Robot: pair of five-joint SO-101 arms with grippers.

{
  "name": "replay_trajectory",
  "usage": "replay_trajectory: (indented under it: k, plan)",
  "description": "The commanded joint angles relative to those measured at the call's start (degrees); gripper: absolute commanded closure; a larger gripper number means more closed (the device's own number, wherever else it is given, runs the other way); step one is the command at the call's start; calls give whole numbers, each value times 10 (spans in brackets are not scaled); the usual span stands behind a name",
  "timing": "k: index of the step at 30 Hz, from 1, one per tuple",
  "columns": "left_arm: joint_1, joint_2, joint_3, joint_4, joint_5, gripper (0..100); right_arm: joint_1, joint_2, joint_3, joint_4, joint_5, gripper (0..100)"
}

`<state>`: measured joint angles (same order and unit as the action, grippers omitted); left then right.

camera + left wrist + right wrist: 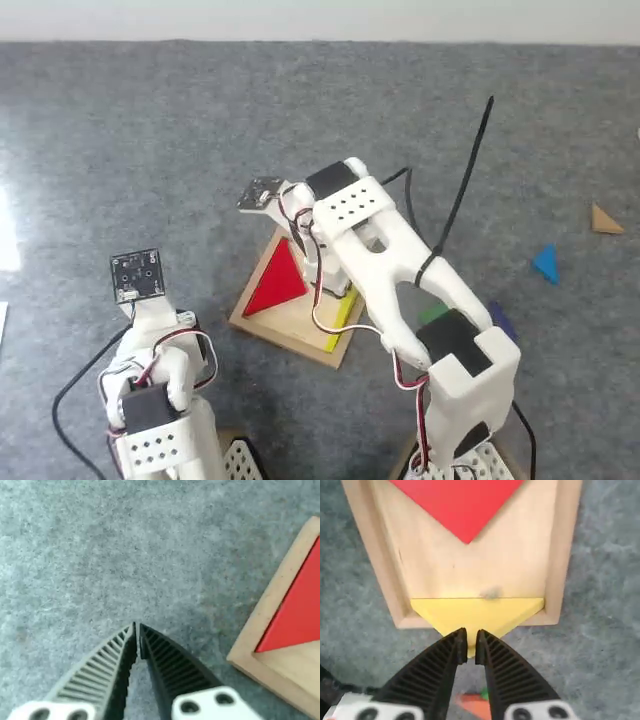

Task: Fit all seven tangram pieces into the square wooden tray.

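Between right gripper (469, 644) fingers, yellow triangle (476, 614) corner

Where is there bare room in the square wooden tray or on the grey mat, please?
In the square wooden tray, bare wood lies between the red triangle and the yellow triangle held by the right gripper. The grey mat is open beyond the tray. It is crowded beside the right arm, around the green piece and dark blue piece.

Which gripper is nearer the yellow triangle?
Right. The right gripper is clamped on the yellow triangle at the rim of the wooden tray; the left gripper is over carpet beside it.
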<state>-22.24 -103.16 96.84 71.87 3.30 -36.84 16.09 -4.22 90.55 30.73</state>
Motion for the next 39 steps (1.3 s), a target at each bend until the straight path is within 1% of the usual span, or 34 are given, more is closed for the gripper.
replay_trajectory:
  k: [1,11,14,16,18,20,22,25,27,28,29,32,34,37,39]
  plan:
    - [-1,-10,-4,4,-3,987,14,-48,-4,-37,-23,954]
    - [-1,-10,-4,4,-3,987,12,-75,-4,-39,-33,954]
    - [-1,-10,-4,4,-3,987,13,-95,-6,-39,-59,935]
    - [-1,-10,-4,4,-3,987,13,-121,-11,-28,-105,880]
    - [-1,-10,-4,4,-3,987,9,-147,-11,-11,-167,812]
    - [-1,-10,-4,4,-3,987,0,-166,-8,2,-235,768]
    - [-2,-10,-4,4,-3,987,-10,-176,-8,19,-323,779]
    - [-2,-10,-4,4,-3,987,-35,-177,-8,35,-470,824]
    - [-2,-10,-4,4,-3,987,-44,-172,-6,31,-572,841]
    - [-2,-10,-4,4,-3,987,-45,-165,-7,29,-609,838]
    - [-2,-10,-4,4,-3,987,-47,-156,-10,29,-631,832]
    - [-2,-10,-4,4,-3,987,-58,-116,-9,17,-652,802]
    - [-2,-10,-4,4,-3,987,-64,-80,-9,12,-680,786]
    - [-2,-10,-4,4,-3,987,-70,-36,-11,19,-722,781]
    - [-2,-10,-4,4,-3,987,-69,-17,-11,33,-731,782]
